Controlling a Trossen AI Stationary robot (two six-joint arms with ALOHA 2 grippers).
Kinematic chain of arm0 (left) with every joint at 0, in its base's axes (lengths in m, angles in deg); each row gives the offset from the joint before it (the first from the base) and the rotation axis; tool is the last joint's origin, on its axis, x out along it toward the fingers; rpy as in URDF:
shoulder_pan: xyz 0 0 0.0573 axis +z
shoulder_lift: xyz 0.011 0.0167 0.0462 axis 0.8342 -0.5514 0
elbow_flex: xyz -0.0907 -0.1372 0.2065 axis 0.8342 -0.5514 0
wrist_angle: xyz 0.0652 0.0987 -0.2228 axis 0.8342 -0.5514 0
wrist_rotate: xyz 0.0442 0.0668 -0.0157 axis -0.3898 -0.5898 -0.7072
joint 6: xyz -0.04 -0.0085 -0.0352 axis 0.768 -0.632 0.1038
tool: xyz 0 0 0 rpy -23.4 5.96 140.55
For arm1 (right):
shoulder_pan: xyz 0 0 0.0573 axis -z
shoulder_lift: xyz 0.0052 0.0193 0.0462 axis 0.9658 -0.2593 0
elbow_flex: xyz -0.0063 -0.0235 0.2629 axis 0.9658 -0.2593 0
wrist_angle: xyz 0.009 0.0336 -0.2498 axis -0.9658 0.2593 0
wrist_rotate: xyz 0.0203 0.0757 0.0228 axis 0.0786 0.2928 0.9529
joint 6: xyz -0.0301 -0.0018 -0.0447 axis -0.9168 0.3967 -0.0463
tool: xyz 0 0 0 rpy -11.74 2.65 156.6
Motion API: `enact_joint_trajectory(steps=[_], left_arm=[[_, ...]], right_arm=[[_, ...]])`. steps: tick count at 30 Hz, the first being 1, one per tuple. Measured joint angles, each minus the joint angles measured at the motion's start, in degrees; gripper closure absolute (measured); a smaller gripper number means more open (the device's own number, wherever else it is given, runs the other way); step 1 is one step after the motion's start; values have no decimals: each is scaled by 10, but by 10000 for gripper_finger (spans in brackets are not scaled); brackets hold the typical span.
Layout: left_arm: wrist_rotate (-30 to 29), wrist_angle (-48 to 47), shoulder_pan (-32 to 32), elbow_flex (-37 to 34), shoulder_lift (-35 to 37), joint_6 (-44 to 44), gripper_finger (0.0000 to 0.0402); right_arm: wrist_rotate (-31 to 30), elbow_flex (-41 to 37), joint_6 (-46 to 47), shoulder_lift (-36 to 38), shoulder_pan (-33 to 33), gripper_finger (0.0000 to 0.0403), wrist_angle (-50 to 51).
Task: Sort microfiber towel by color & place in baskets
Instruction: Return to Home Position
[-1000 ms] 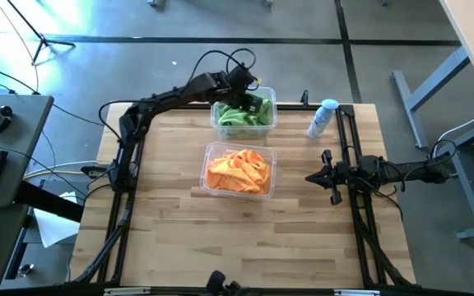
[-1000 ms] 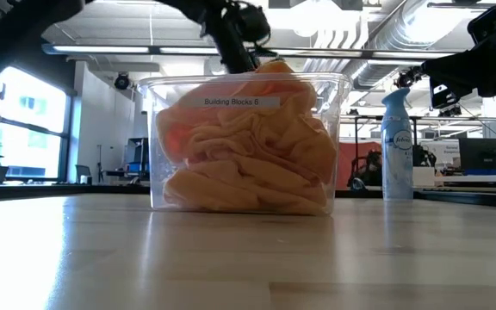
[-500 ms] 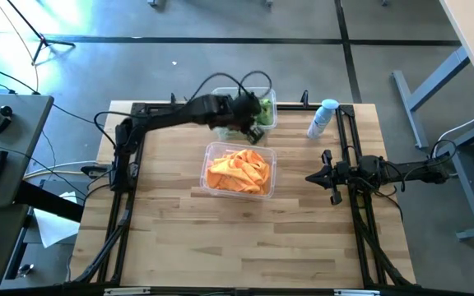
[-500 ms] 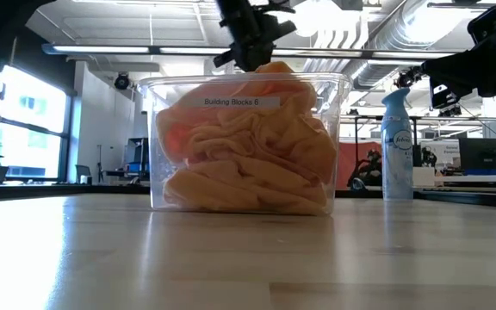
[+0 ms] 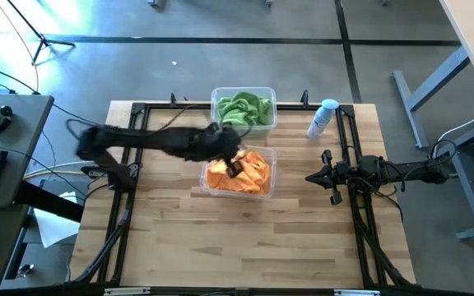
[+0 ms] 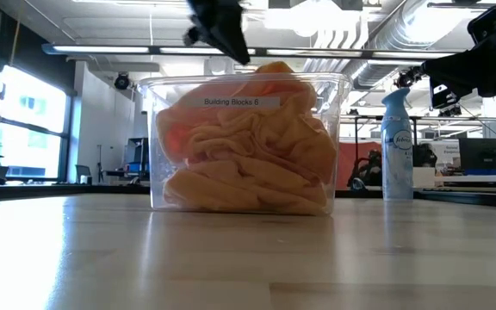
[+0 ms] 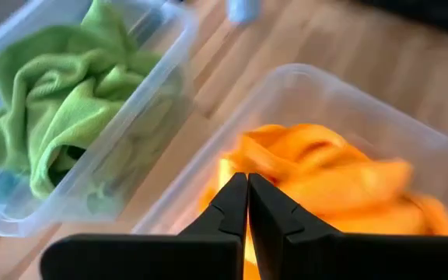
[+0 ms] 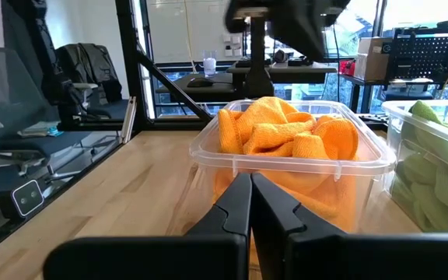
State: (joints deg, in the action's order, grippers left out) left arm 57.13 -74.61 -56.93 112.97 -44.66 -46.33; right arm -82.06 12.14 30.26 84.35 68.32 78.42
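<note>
Two see-through baskets stand at the table's middle. The far basket (image 5: 272, 105) holds lime green towels (image 5: 242, 108); the near basket (image 5: 272, 168) holds orange towels (image 5: 249, 174). My left gripper (image 5: 231, 167) hovers shut above the orange basket's left far part, slanting down, with nothing between its fingers (image 7: 247, 190). It shows above the basket's rim in the low view (image 6: 233, 45). My right gripper (image 5: 309, 177) waits shut to the right of the orange basket, pointing level at it (image 8: 250, 190).
A pale spray bottle (image 5: 322, 117) stands at the far right, beside the green basket. Dark frame rails run along the table's left and right sides (image 5: 354, 214). Bare wood lies in front of the orange basket (image 5: 237, 238).
My left gripper has swung from above the green basket toward the table's near edge and now hangs over the orange basket; it has rolled on the way. The green towels lie uncovered in their basket.
</note>
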Motion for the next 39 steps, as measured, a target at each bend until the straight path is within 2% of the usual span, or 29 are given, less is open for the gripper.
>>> enact_joint_trajectory(steps=[7, 12, 18, 23, 28, 33, 39], left_arm=[[16, 157, -34, -239, 180, -87, 401], [140, 247, -37, -401, 309, -99, 401], [188, 376, -51, -571, 478, -152, 401], [199, 382, -55, -661, 607, -189, 401], [229, 380, -55, -734, 705, -209, 401], [270, 388, -55, -787, 795, -230, 401], [284, 441, -55, -841, 887, -246, 401]], right_arm=[[0, 0, 0, 0, 0, 402, 0], [0, 0, 0, 0, 0, 402, 0], [0, 0, 0, 0, 0, 402, 0], [0, 0, 0, 0, 0, 402, 0], [0, 0, 0, 0, 0, 402, 0], [0, 0, 0, 0, 0, 402, 0], [0, 0, 0, 0, 0, 402, 0]])
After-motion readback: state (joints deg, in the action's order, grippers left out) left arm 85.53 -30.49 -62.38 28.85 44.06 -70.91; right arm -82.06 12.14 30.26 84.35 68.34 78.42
